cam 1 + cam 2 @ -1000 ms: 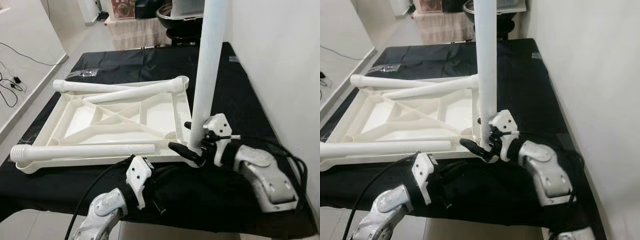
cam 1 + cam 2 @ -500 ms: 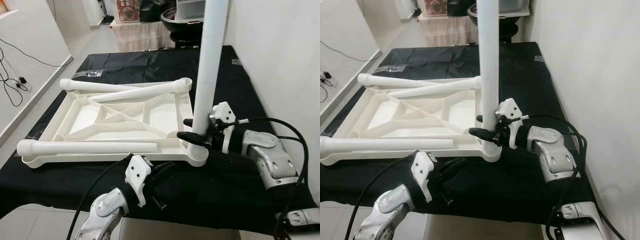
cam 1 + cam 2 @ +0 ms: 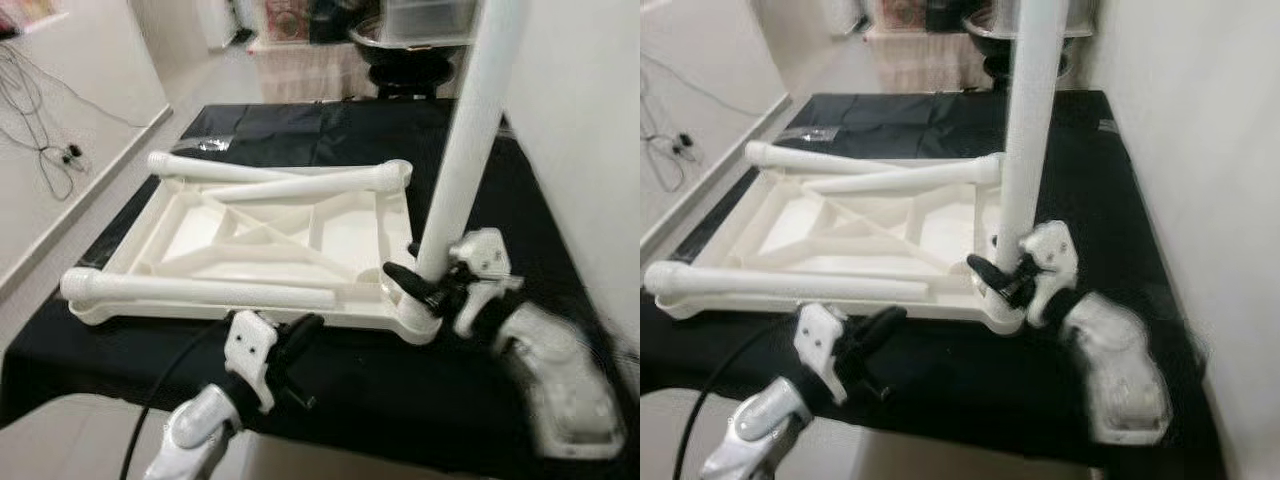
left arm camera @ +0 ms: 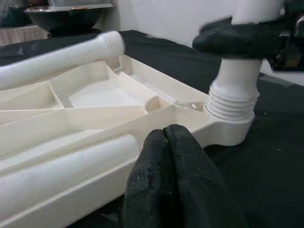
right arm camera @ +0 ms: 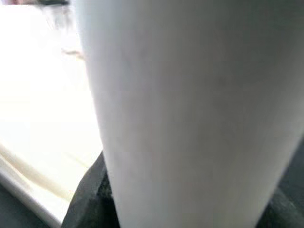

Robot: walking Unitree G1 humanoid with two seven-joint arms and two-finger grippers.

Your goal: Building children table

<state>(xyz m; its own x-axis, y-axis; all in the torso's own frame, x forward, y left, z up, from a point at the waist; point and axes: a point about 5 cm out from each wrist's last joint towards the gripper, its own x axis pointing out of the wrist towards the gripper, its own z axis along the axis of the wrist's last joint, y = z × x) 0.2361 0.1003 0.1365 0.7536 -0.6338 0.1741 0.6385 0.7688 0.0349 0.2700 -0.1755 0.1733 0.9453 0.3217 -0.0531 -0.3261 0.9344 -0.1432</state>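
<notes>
A white table top [image 3: 345, 225] lies upside down on a black cloth. One white leg [image 3: 465, 150] stands upright, slightly tilted, in the near right corner socket [image 4: 232, 128]. My right gripper [image 3: 420, 285] is shut on its lower end, and the same leg [image 5: 190, 114] sits close before the right wrist camera. Three more legs lie loose on the top: one along the front edge [image 3: 200, 290] and two at the back [image 3: 310, 185]. My left gripper [image 3: 300, 335] is shut on nothing, just in front of the top's near edge; its fingertips [image 4: 161, 147] are pressed together.
The black cloth [image 3: 380, 390] covers a low surface that ends close before me. A white wall [image 3: 590, 120] runs along the right. A wall with cables [image 3: 60, 150] is to the left. A dark bowl-shaped stand [image 3: 400, 40] is beyond the far end.
The upright leg's lower end has settled into the corner socket, with my right gripper still on it. The camera has shifted and the right arm is blurred. The left gripper has moved a little and turned.
</notes>
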